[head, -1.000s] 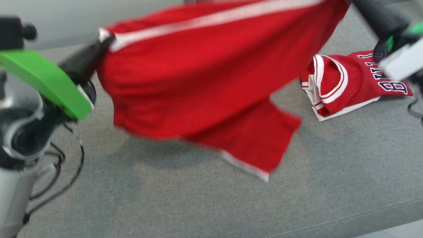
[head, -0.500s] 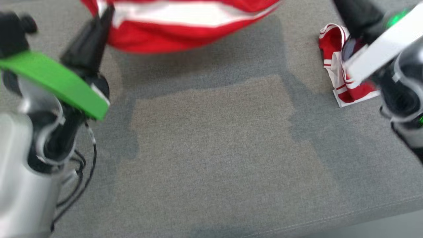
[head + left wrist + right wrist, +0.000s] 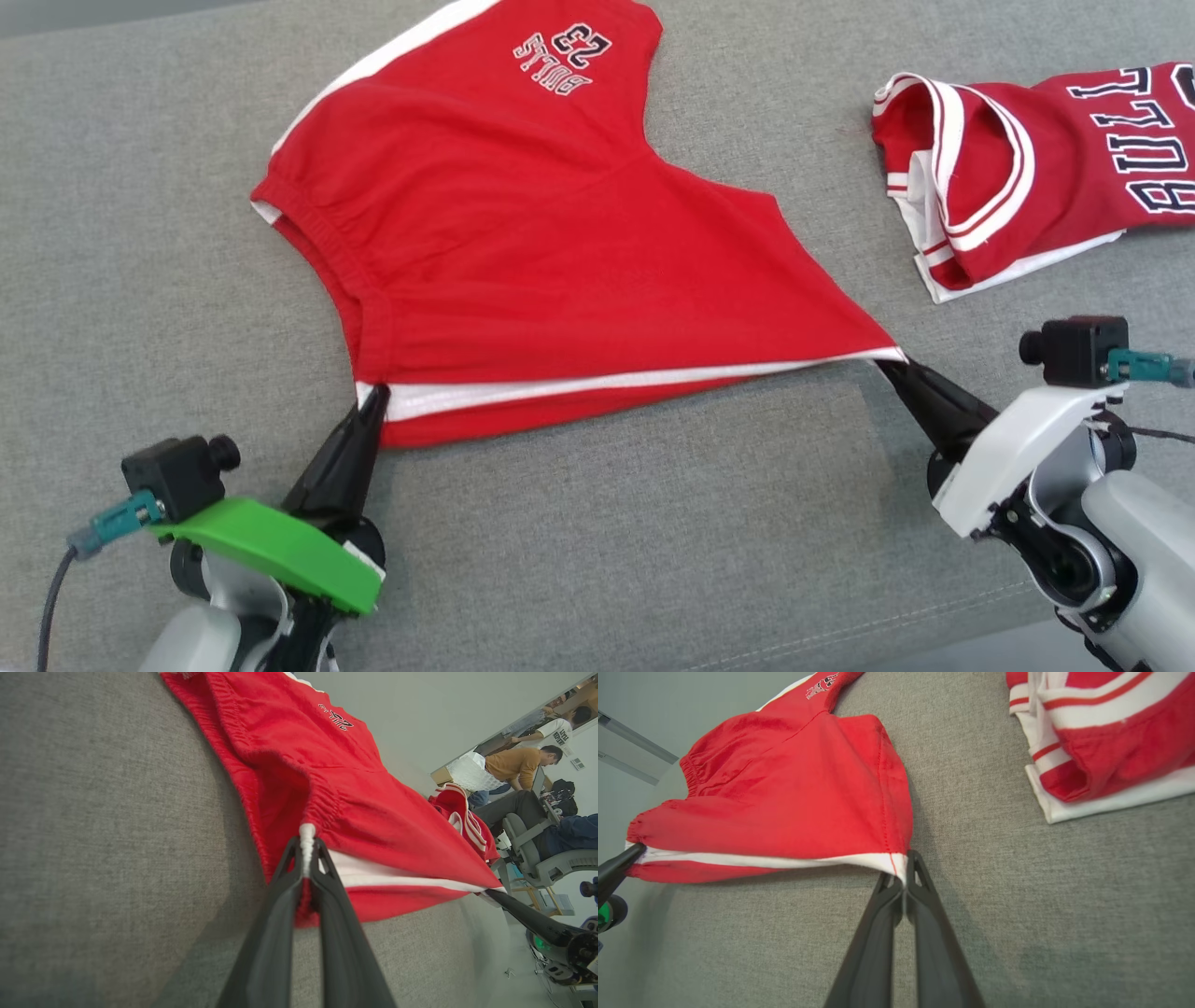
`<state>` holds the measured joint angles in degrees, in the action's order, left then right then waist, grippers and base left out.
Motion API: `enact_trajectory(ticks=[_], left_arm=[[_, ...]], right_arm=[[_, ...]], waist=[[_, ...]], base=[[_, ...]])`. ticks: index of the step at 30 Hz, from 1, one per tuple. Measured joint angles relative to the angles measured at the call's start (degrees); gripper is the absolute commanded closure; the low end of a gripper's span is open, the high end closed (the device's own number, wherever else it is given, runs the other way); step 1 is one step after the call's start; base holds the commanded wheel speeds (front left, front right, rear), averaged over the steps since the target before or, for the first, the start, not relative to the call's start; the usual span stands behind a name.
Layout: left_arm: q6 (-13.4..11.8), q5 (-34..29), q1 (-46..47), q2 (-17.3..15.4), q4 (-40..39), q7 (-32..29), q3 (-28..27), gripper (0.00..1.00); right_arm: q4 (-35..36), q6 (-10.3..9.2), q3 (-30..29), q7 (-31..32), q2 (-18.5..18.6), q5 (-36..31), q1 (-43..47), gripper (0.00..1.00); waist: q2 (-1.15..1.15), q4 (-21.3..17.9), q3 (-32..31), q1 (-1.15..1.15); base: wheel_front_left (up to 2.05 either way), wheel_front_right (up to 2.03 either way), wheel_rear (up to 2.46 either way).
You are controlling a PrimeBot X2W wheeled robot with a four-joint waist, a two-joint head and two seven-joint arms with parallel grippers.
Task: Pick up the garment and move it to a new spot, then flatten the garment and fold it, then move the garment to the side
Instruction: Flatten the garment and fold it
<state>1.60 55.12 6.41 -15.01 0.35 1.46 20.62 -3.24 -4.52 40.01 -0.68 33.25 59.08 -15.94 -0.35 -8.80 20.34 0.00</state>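
Note:
The garment (image 3: pixel 551 243) is a pair of red shorts with a white side stripe and a small printed logo, spread over the grey cushion. Its near edge is stretched taut between my two grippers. My left gripper (image 3: pixel 373 392) is shut on the waistband corner at the lower left; the left wrist view shows the white stripe pinched at the fingertips (image 3: pixel 307 842). My right gripper (image 3: pixel 887 362) is shut on the hem corner at the lower right, and the right wrist view shows that corner (image 3: pixel 899 863) pinched. The garment's far leg (image 3: pixel 560 47) lies flat toward the back.
A second red garment (image 3: pixel 1018 168), a jersey with white trim and dark lettering, lies folded at the back right. The grey cushion (image 3: pixel 653 541) has bare room in front of the shorts. Its front edge runs along the bottom right. People sit at desks (image 3: pixel 528 765) in the background.
The shorts hung in the air between raised grippers; now they lie spread on the cushion, near edge pulled tight, with both grippers low. The head view has also shifted.

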Motion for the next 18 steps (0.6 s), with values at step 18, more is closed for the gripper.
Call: enact_trajectory(ticks=[18], left_arm=[[0.4,3.4,-18.1,-0.5,-10.4,0.7,4.0,1.00]], right_arm=[[14.2,1.96,-6.4,-1.3,12.0,6.6,10.7,1.00]], waist=[[0.00,5.5,-5.1,0.00]], base=[[0.00,0.00,0.00]])
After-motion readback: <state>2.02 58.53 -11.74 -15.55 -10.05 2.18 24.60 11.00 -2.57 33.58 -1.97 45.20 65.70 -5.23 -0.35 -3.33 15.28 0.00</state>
